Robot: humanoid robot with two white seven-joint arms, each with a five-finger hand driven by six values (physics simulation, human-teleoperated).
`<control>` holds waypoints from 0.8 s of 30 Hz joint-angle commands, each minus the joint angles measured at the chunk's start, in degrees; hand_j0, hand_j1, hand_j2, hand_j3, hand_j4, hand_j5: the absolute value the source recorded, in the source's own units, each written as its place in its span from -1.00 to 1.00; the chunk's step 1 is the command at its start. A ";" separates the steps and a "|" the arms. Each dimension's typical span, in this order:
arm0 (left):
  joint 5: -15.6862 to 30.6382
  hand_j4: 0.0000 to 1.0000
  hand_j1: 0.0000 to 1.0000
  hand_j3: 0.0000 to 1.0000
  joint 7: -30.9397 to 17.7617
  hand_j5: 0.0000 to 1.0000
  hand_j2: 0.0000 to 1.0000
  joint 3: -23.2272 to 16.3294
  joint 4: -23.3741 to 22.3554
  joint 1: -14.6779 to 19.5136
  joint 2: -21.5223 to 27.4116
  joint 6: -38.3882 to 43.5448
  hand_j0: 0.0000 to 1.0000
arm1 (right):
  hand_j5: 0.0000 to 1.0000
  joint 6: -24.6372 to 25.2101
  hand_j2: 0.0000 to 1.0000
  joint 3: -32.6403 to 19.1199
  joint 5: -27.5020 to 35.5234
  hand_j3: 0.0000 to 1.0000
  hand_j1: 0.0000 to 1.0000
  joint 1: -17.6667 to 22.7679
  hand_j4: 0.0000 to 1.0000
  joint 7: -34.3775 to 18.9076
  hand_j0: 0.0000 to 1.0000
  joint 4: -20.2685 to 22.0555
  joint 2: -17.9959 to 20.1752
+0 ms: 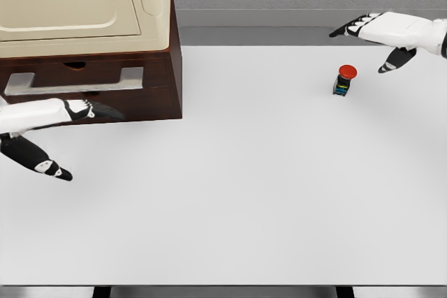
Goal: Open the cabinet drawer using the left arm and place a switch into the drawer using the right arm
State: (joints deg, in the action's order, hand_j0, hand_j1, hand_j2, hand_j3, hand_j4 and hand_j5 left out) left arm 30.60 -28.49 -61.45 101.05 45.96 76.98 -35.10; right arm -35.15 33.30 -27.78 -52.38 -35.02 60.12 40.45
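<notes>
Dark brown wood forms the cabinet (150, 82) at the far left of the white table (230, 193), with a cream appliance (77, 1) on top. Its drawer (77, 78) looks shut, a pale bracket-shaped handle (73, 82) across the front. The left hand (59, 127) hovers just below and in front of that handle, fingers spread and holding nothing, thumb hanging apart lower down. The switch (343, 79), a small dark body under a red button, stands upright on the table toward the far right. The right hand (380, 36) hovers beyond and to the right of it, also spread and empty.

Risks, as I judge them: the left fingers sit below the handle, so a pull from here could slide off the drawer face or catch nothing. Pulling at an angle might drag the whole cabinet toward the near edge instead of opening it. On the right, the switch is small and top-heavy; a finger brushing the button first could tip it or knock it away before the grasp closes.
</notes>
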 commanded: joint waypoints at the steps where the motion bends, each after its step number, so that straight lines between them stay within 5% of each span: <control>1: 8.07 1.00 1.00 1.00 -6.51 1.00 1.00 -0.77 0.02 0.09 -0.17 0.10 1.00 | 1.00 0.15 1.00 2.03 -1.58 1.00 1.00 0.00 1.00 0.02 1.00 -2.12 -1.43; 5: 7.90 0.96 0.96 0.96 -6.51 0.96 0.96 0.98 0.02 3.87 -4.30 11.19 0.96 | 1.00 0.15 1.00 3.00 -2.98 1.00 1.00 -0.53 1.00 0.02 1.00 -5.28 -1.96; 12: 7.99 0.92 0.92 0.92 2.04 0.92 0.92 1.60 0.02 3.96 -3.51 23.93 0.92 | 1.00 0.15 1.00 2.12 -2.10 1.00 1.00 -1.76 1.00 0.02 1.00 -7.48 -3.27; 16: 7.90 0.91 0.91 0.91 0.64 0.91 0.91 2.30 0.02 6.06 -2.80 25.35 0.91 | 1.00 0.15 1.00 -1.75 -1.93 1.00 1.00 -0.88 1.00 0.02 1.00 -7.48 -3.01; 19: 13.17 0.91 0.91 0.91 -2.97 0.91 0.91 3.53 0.02 6.95 -2.54 28.68 0.91 | 1.00 0.15 1.00 -1.40 -2.02 1.00 1.00 -0.88 1.00 0.02 1.00 -7.48 -4.42; 24: 8.26 0.92 0.92 0.92 -2.27 0.92 0.92 4.15 0.02 6.95 -0.52 31.67 0.92 | 1.00 0.15 1.00 -0.96 -2.63 1.00 1.00 -1.67 1.00 0.02 1.00 -10.11 -6.70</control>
State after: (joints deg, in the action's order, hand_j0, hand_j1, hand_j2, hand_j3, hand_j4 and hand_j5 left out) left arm 40.19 -30.74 -57.60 101.07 52.91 75.71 -4.51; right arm -35.15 32.45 -30.47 -54.05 -35.02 51.04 34.67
